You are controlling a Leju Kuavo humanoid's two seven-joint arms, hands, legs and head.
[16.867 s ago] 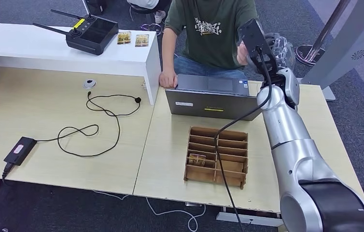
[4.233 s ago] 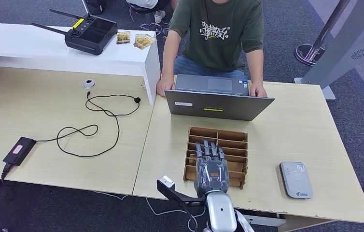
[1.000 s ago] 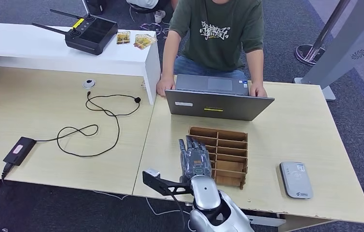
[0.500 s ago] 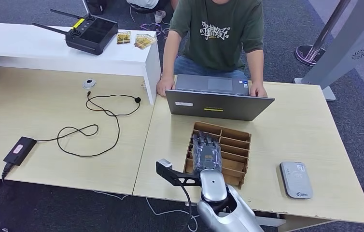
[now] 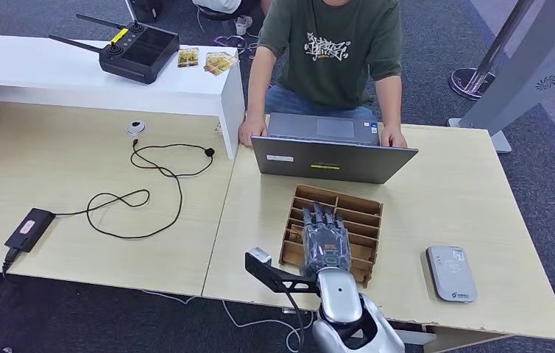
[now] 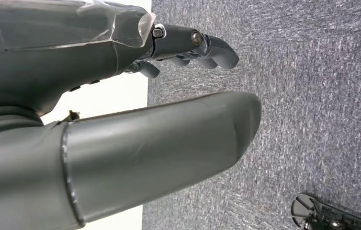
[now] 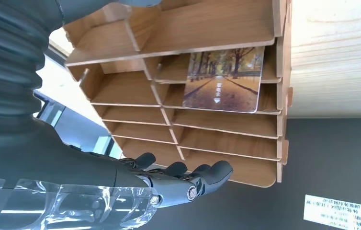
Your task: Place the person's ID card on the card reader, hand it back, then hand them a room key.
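Right hand (image 5: 325, 243) over wooden rack (image 5: 363, 213); card (image 7: 222, 79) in slot.

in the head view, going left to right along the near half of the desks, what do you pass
black power adapter → looped black cable → right hand over the wooden card rack → grey card reader

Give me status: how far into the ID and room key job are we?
Reader step looks finished: the card reader sits bare, and the person's hands rest by the laptop. In hand: the right hand hovers over the wooden card rack, with a room key card in one slot, not gripped. Left: pick the card and hand it over.
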